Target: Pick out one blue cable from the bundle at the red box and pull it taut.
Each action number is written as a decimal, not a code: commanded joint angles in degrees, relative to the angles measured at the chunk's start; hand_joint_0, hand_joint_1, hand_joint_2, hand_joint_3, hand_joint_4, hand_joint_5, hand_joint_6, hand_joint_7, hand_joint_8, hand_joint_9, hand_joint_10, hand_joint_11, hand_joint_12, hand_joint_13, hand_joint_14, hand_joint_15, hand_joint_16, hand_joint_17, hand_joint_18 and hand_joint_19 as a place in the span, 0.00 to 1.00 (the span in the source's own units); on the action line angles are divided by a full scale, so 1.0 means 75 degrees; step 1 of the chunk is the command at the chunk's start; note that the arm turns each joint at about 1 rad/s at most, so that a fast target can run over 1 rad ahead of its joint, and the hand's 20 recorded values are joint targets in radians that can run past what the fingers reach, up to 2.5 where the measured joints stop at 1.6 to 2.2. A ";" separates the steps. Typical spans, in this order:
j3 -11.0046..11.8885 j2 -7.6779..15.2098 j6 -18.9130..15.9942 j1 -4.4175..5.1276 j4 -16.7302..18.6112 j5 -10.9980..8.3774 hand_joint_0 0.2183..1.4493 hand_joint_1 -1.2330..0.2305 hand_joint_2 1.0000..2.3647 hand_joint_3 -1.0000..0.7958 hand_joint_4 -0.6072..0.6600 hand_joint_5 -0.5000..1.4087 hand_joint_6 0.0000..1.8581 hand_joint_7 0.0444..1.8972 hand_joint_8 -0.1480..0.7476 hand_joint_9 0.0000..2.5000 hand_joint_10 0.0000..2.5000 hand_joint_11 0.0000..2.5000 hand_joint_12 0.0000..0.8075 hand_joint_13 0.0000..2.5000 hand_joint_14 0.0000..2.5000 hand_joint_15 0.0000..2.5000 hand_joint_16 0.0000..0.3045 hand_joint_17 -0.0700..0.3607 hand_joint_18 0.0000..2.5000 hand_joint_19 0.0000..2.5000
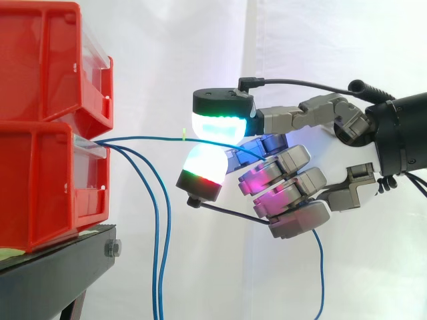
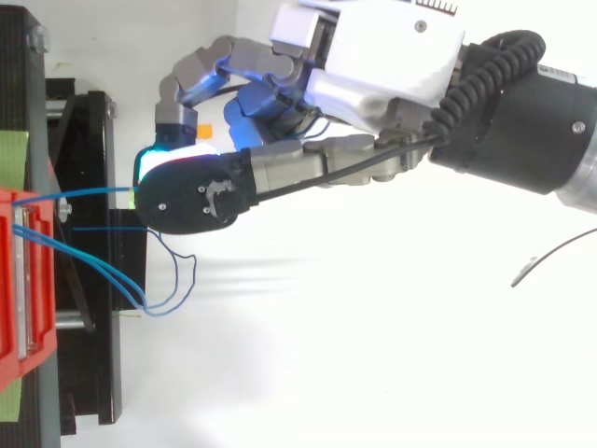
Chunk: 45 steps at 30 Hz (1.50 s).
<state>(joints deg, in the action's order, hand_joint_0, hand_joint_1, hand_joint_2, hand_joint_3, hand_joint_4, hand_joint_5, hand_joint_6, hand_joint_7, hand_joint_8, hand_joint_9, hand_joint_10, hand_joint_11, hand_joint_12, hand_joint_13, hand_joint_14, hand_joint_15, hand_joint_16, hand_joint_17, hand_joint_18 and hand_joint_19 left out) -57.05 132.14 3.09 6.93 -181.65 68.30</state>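
In front of the red box, we find the fingers pinching one blue cable, which lies level toward the box; we would pull straight away.

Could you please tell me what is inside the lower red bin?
Blue cables come out of the lower red bin at its front; the hand pinches one. Its walls hide the rest.

A white curtain hangs behind a black stand, seen here from beside it. A silver bolt sits at the stand's near corner. An upper red bin with a clear front panel tops the stack. From above, green tape lies on the stand.
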 commanded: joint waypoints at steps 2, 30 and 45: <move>0.0001 -0.0006 -0.0002 0.0025 -0.0014 -0.0001 0.31 0.40 0.01 0.36 0.56 0.17 0.49 0.49 0.47 0.32 1.00 0.51 0.40 0.35 1.00 0.52 0.12 0.35 0.47 0.68; 0.0001 -0.0006 -0.0002 0.0048 -0.0002 -0.0013 0.26 0.48 0.00 0.28 0.59 0.17 0.49 0.49 0.48 0.34 1.00 0.53 0.41 0.36 1.00 0.52 0.13 0.37 0.49 0.68; -0.0010 0.0006 -0.0002 -0.0034 0.0021 -0.0212 0.28 0.46 0.02 0.42 0.56 0.18 0.49 0.52 0.48 0.36 1.00 0.55 0.40 0.37 1.00 0.52 0.12 0.36 0.49 0.68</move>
<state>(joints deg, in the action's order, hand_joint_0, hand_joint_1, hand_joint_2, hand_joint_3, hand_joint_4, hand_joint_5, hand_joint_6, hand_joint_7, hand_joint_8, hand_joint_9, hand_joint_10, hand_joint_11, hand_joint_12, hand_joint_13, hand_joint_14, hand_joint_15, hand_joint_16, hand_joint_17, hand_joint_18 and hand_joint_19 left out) -57.13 132.17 3.08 6.67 -181.56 67.21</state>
